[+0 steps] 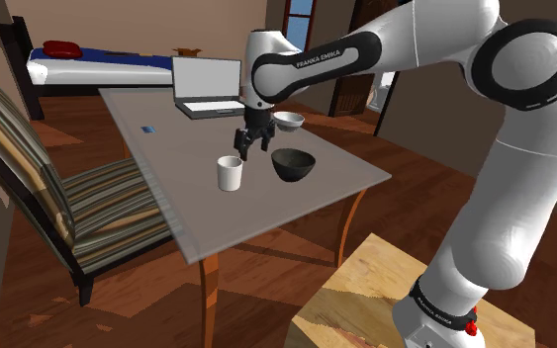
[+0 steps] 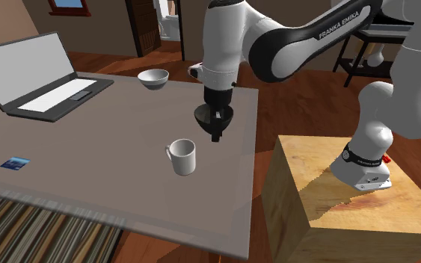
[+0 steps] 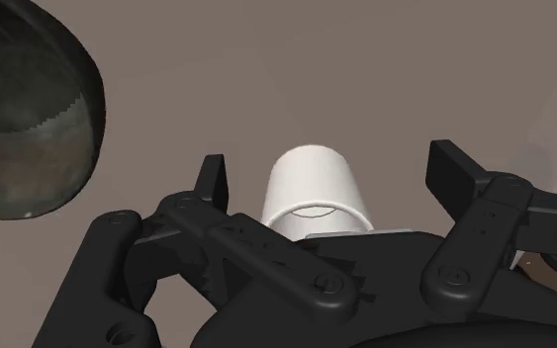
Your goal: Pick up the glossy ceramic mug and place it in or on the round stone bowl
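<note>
1. The mug (image 1: pixel 230 174) is plain white, smooth and fairly matt.
2. The round bowl (image 3: pixel 24 119) is dark and mottled like stone, with a dull sheen.
3. The table top (image 1: pixel 157 148) is smooth matt grey, on brown wooden legs (image 1: pixel 209 292).
4. The stand (image 2: pixel 336 217) is pale wood with visible grain.
5. The armchair (image 1: pixel 108 203) is covered in striped cloth.
6. The arm (image 1: pixel 509 188) has a glossy white shell, and the gripper (image 1: pixel 245 150) is matt black.
7. The floor (image 1: pixel 424 188) is brown wooden boards.

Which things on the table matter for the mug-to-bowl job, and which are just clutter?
For the job:
- white mug
- dark round bowl
- gripper, open, close to the mug

Lying about:
- laptop
- small pale bowl
- blue card
- striped chair
</note>
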